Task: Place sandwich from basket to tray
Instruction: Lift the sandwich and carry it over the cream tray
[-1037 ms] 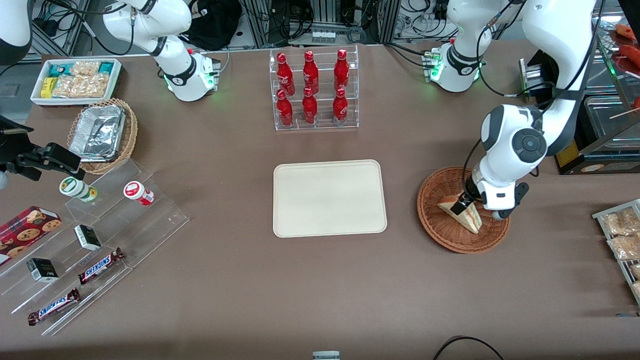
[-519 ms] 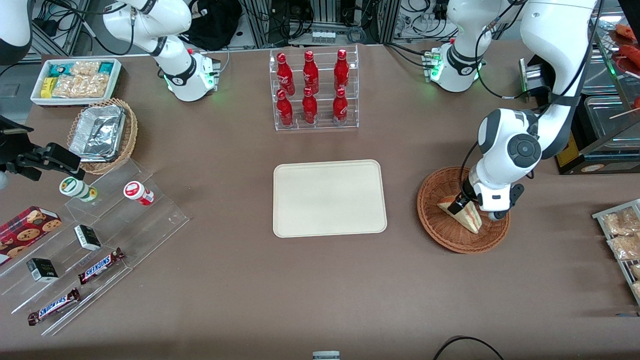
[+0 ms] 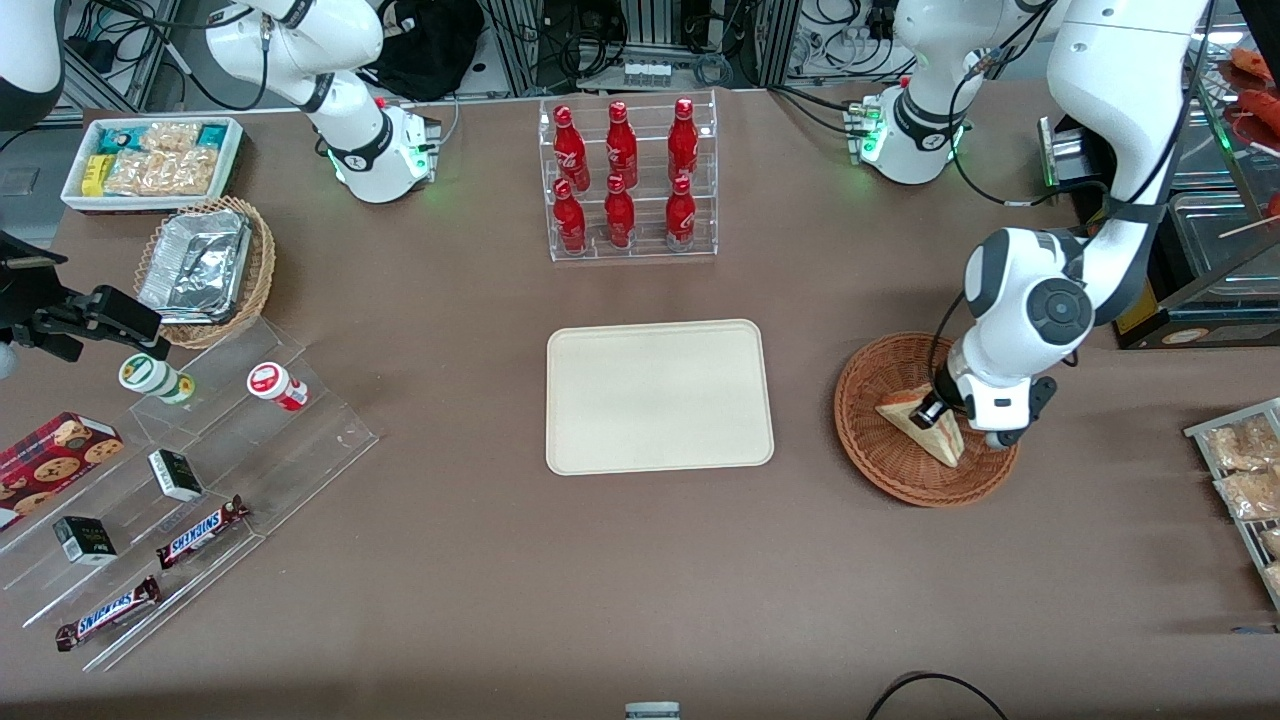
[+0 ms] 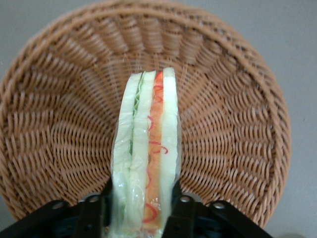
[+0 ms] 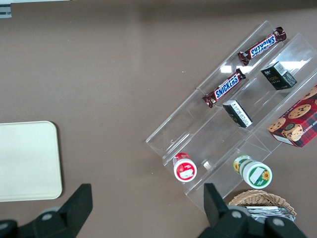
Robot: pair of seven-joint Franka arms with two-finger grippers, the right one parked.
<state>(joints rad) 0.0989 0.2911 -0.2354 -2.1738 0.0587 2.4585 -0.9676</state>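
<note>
On the brown tabletop [image 3: 480, 560], at the cream rectangular tray's [image 3: 660, 396] three o'clock, the left gripper [image 4: 138, 210] clenches the pale triangular wrapped sandwich [image 4: 146, 158] in the reddish-brown round wicker basket [image 3: 880, 385]; its slick film could slip free on lifting.

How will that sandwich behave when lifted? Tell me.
The sandwich is likely soft: the hand flanks its bread faces, so a hard squeeze may crush it. Its clear wrap looks slippery. It probably weighs little and lifts easily from the basket.
</note>
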